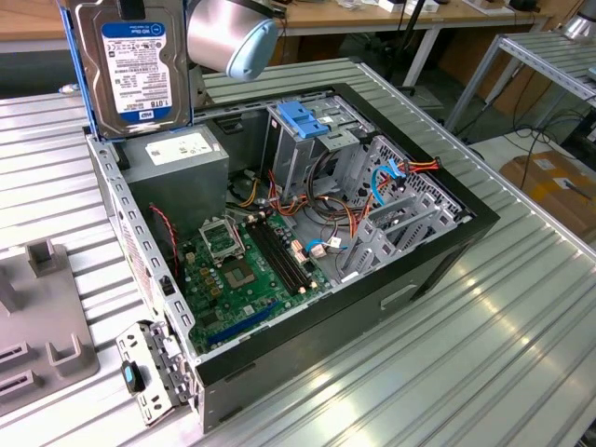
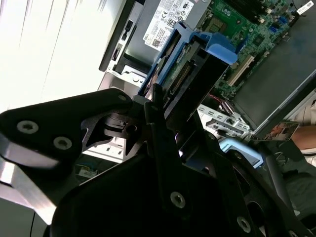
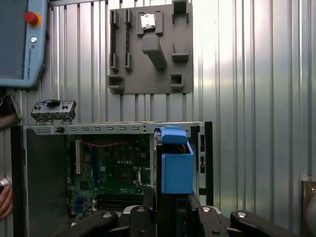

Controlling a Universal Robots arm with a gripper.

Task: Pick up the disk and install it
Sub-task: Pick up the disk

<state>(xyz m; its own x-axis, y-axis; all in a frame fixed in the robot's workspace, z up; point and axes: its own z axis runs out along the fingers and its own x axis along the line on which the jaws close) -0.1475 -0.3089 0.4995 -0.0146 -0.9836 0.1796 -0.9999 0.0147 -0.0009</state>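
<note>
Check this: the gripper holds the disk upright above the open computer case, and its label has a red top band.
Wrong colour: the exterior view shows the label's top band is blue, not red. The gripper does hold the disk upright above the open computer case.

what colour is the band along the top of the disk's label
Blue, with white below it. The disk shows it best in the exterior view.
</note>
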